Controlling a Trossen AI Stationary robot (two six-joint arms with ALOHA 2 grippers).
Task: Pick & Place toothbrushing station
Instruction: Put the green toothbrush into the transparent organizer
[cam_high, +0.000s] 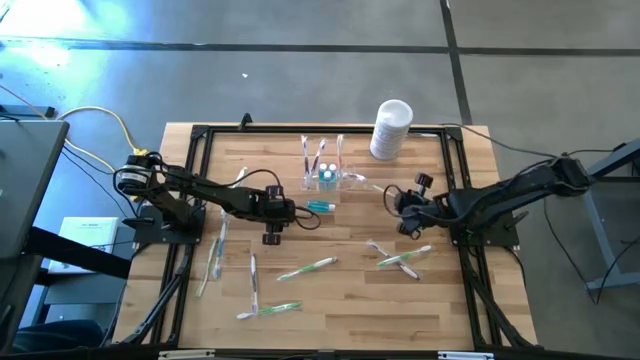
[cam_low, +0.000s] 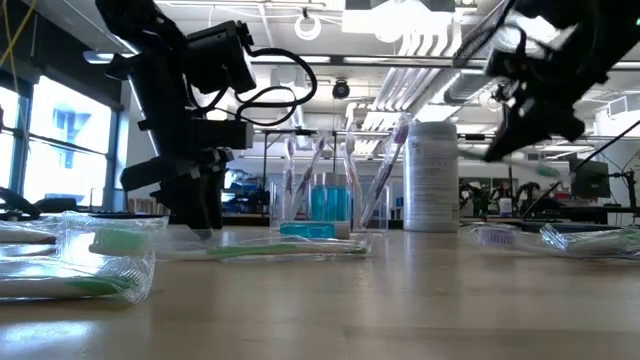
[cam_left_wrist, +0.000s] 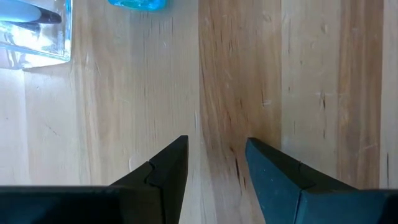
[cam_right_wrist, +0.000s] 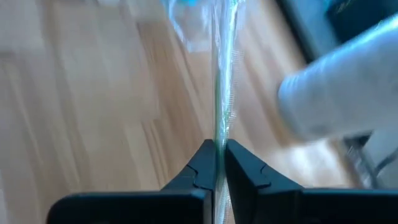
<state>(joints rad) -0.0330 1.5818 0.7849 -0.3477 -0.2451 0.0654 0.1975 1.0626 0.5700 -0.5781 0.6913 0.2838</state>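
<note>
Reaching in from the desk's (cam_high: 330, 300) right side, the right gripper (cam_right_wrist: 217, 163) has its jaws clamped on a wrapped toothbrush (cam_right_wrist: 222, 68), whose thin green shaft and clear wrapper run straight out ahead of the jaws. The station (cam_high: 327, 168), a clear holder with upright compartments already carrying a few brushes, stands near the far edge at mid-width, just beside the white container (cam_high: 391, 128) on that container's left. In the high view the right gripper (cam_high: 398, 200) sits a short way to the station's right and nearer the front, so the holder lies farther back and to the left of those jaws; the low view shows this gripper (cam_low: 520, 125) raised well above the desk. By my reading, the brush must be tipped upright and carried over a free compartment before release. The left gripper (cam_left_wrist: 216, 163) hovers low over bare wood with its jaws apart and empty, near the station's front-left corner and next to a blue tube (cam_high: 320, 206). Both arms are close to the station, but only the right one carries anything, so the placing falls to it.
</note>
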